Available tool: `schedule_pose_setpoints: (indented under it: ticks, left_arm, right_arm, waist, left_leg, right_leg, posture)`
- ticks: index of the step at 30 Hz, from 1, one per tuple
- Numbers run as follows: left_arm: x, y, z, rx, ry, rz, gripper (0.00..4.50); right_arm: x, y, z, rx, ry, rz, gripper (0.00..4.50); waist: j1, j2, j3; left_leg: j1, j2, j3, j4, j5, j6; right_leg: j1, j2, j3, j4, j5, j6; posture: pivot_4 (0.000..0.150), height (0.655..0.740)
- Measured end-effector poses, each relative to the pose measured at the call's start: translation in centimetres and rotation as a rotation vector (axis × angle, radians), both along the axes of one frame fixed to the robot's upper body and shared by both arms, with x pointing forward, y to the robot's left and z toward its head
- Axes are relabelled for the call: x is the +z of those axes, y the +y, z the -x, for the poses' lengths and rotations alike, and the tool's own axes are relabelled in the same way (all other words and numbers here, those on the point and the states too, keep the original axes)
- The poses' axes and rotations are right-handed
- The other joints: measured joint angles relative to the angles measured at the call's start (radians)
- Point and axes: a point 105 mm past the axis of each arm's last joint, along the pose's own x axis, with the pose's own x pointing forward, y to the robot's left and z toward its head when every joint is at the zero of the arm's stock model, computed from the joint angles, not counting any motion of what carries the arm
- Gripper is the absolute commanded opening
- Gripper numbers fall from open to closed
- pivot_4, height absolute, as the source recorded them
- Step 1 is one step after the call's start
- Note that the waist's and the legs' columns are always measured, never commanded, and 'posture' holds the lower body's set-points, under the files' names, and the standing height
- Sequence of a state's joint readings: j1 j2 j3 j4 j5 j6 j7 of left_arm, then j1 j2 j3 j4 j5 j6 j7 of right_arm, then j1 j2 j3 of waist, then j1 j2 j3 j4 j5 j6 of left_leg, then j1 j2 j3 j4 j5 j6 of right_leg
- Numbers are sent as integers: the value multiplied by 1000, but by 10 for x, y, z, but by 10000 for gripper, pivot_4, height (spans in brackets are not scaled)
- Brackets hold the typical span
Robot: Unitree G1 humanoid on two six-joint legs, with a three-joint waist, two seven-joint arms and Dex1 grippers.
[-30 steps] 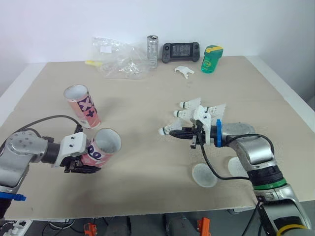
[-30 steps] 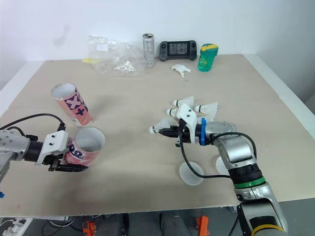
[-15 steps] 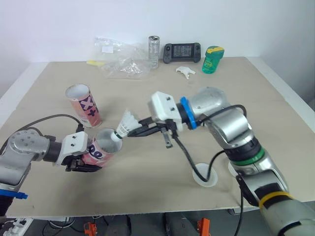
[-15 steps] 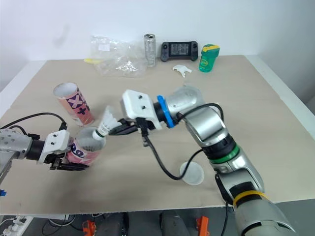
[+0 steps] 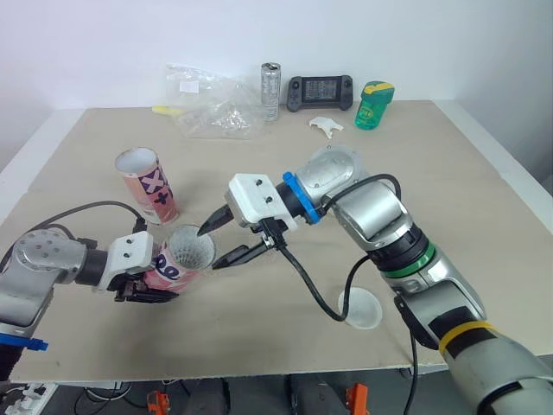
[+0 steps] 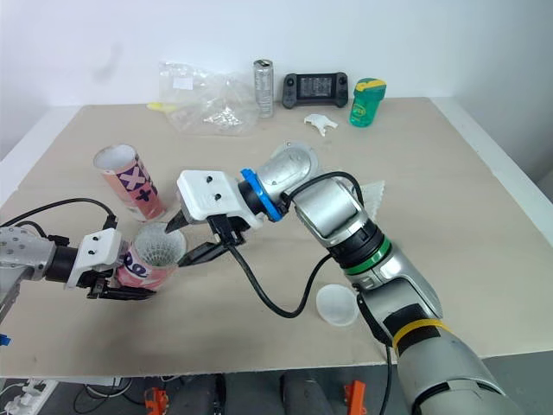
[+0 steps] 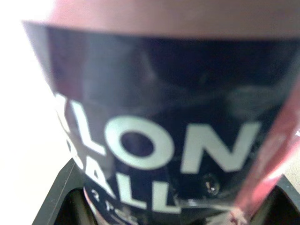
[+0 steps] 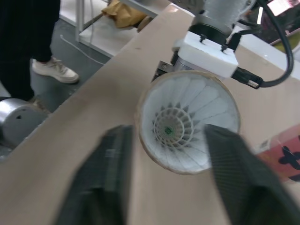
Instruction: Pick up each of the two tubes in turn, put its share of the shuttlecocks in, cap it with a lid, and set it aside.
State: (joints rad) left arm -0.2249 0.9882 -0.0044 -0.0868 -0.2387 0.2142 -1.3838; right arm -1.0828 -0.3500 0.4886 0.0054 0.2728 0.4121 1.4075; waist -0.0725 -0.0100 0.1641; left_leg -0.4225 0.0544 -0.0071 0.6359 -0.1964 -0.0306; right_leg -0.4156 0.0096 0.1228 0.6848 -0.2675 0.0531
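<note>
My right pincer (image 5: 208,248) is let go, with its two black fingers spread wide and nothing between them. It hangs right at the open mouth of the tube (image 5: 178,260). One finger is over the rim and the other is just beside it. A shuttlecock (image 8: 176,129) sits down inside that tube, feathers up. I can see only its white feathers and its middle; the walls of the tube hide its tip.

My left pincer (image 5: 145,287) is clenched on the bottom end of the same tube and holds it tilted. From my left wrist the label is so close that the letters are cut off.

The second tube (image 5: 147,186) stands just behind, upright. A lid (image 5: 360,309) lies near the front edge of the table (image 5: 449,164). My right arm hides most of the other shuttlecocks (image 6: 373,190); only some white feather tips peek out.

Far back are a plastic bag (image 5: 212,112), a can (image 5: 269,90), a game pad (image 5: 318,89) and a green bottle (image 5: 373,104). Past the table edge I see a person's dark leg (image 8: 28,33) and a shoe (image 8: 52,70); the rest of the person is cut off.
</note>
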Motion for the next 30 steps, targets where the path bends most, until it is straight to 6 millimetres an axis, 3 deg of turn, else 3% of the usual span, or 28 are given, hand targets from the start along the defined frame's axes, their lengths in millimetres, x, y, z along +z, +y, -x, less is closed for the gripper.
schedule_pose_setpoints:
  ticks: [5,6,8,11,17,20,23,30]
  left_arm:
    - [-1,-1,2,-1,4,3,28223]
    - [-2,-1,2,-2,4,5,28223]
    - [-2,-1,3,-2,4,5,28223]
    - [-2,-1,5,-3,6,5,28223]
    - [-4,3,6,2,18,-8,28223]
    - [-3,2,3,-3,11,-10,28223]
    - [-4,4,3,-3,16,-10,28223]
    - [-4,4,2,-6,20,-11,28223]
  right_arm:
    - [28,-40,-8,-97,51,-109,39142]
    - [34,-64,-17,-192,54,-159,39142]
    - [34,-91,-25,-297,68,-194,39142]
    - [18,-162,-37,-593,88,-218,39142]
    - [-20,-259,-50,-985,125,-134,39142]
    - [-33,-295,-57,-1117,168,-132,39142]
    - [-49,-312,-60,-1183,216,-121,39142]
    - [-77,-300,-79,-1199,290,-138,39142]
  waist:
    - [3,-1,0]
    - [5,-2,-1]
    - [6,-2,0]
    - [9,-1,0]
    - [0,4,0]
    - [-2,3,1]
    - [-5,3,2]
    - [-9,4,2]
  left_leg:
    - [-1,-1,-1,0,0,0]
    - [-1,-1,-1,0,0,0]
    - [-1,-1,-1,-1,0,0]
    - [-1,-2,-1,-2,-2,1]
    - [3,-2,2,-2,-5,6]
    - [9,-2,3,-1,-5,6]
    - [13,-2,7,-2,-5,6]
    - [15,-3,9,-1,-5,6]
  right_leg:
    - [0,-1,0,0,-1,0]
    - [1,-1,-1,0,-1,0]
    - [1,-1,-1,-1,-2,0]
    - [0,-1,0,-1,-4,-2]
    - [2,-1,2,0,-6,0]
    - [8,-1,4,-1,-6,0]
    - [9,-1,8,-1,-7,-2]
    - [10,-1,12,-1,-5,1]
  posture:
    - [1500,7236]
    - [1500,7236]
    - [1500,7236]
    - [1500,7236]
    - [1500,7236]
    - [1500,7236]
    - [1500,7236]
    - [1500,7236]
